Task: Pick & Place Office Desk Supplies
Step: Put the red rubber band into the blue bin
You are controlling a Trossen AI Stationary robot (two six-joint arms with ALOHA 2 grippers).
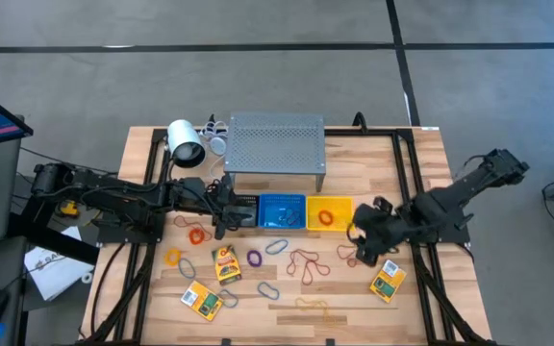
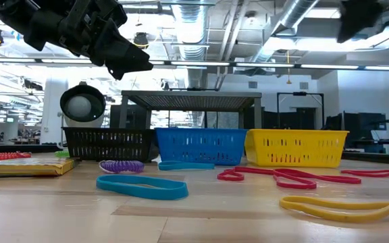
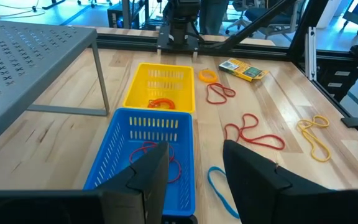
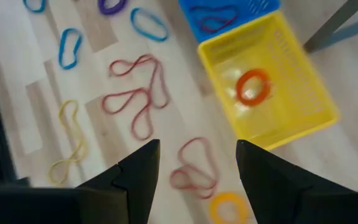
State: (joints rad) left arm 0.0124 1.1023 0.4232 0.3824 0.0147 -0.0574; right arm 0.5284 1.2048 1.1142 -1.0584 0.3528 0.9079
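Note:
Three small baskets stand in a row in front of the shelf: black point(image 1: 245, 205), blue point(image 1: 282, 212) and yellow point(image 1: 330, 213). An orange band point(image 4: 252, 86) lies in the yellow basket and a red band point(image 3: 157, 163) in the blue one. Loose supplies lie on the table nearer the front: red bands point(image 1: 306, 261), a purple band point(image 1: 255, 258), blue bands point(image 1: 277, 247) and yellow-green packs point(image 1: 226, 264). My left gripper point(image 3: 194, 180) hangs open over the black basket, by the blue basket's left end. My right gripper point(image 4: 194, 180) hangs open above the table, right of the yellow basket, over a red band point(image 4: 194, 165). Neither holds anything.
A grey perforated shelf point(image 1: 275, 144) stands behind the baskets, with a white lamp-like cylinder point(image 1: 186, 144) to its left. A black frame point(image 1: 407, 183) runs along the table's edges. More packs point(image 1: 388, 282) point(image 1: 202, 300) and a yellow band point(image 1: 314, 306) lie near the front.

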